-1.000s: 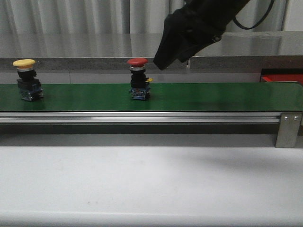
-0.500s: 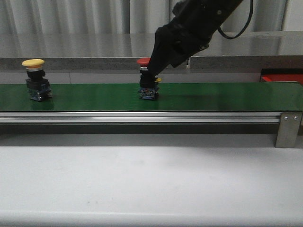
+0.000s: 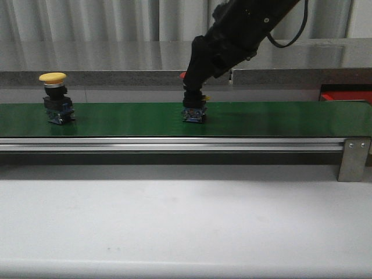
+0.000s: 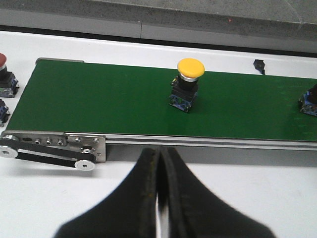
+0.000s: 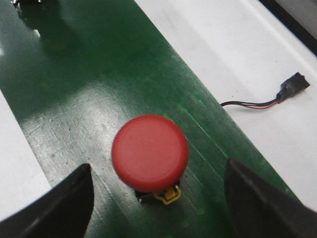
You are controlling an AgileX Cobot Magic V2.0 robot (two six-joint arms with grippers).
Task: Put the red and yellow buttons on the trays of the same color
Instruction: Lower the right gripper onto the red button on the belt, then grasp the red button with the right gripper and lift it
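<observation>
Straddling red button (image 5: 150, 152) | right gripper (image 5: 156, 206) spread wide, fingers either side, ready to pinch | left gripper (image 4: 159, 198) pressed together, idle

Right gripper (image 5: 153, 198) fingers spread wide, clear gaps either side of red button (image 5: 150, 152). Yellow button (image 3: 55, 97) well apart on green belt (image 3: 279, 119); bare belt between.

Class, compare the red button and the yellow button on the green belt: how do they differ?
The red button has a red cap; the yellow button has a yellow one. The red button sits between the right end effector's open fingers; the yellow button stands alone, farther left. Both stand upright on the green belt.
</observation>
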